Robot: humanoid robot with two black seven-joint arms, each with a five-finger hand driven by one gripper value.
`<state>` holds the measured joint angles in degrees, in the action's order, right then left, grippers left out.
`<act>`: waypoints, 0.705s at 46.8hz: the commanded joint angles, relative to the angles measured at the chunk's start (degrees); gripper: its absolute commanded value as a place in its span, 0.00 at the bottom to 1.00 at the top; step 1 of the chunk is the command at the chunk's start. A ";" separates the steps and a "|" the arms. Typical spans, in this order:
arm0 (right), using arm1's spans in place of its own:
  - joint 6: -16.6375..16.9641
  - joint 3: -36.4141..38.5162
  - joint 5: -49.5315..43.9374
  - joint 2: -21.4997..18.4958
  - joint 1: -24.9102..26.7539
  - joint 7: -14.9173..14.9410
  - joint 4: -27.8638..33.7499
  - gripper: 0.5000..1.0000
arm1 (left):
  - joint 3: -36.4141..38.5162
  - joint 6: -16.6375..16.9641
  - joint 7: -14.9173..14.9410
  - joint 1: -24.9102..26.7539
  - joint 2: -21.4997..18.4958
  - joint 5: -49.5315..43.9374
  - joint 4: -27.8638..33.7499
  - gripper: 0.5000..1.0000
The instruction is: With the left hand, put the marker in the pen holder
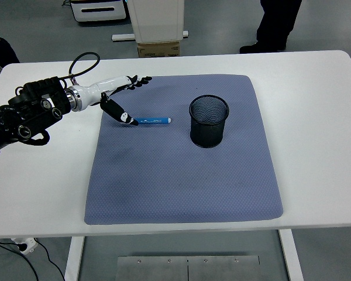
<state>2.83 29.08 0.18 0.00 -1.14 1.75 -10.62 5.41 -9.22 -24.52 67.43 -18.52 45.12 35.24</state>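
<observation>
Fingers [134, 80] of my left hand [118, 93] spread, empty, thumb reaching the marker [149, 120] lying left of the pen holder [209, 120]. I should pinch mid-barrel, squarely, before lifting.

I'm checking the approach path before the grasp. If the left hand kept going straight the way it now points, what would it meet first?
Probably the marker. The left hand reaches rightward over the grey mat, its thumb dipping at the marker's left end. The pen holder lies further right. Height above the mat is unclear.
</observation>
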 commanded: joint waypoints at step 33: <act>-0.01 0.01 0.00 0.00 0.00 0.01 -0.01 1.00 | 0.30 1.22 -0.35 -0.54 9.29 2.95 -8.87 1.00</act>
<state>2.80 29.08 0.17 0.00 -1.14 1.76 -10.60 5.71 -8.01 -24.83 66.97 -9.32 47.72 26.35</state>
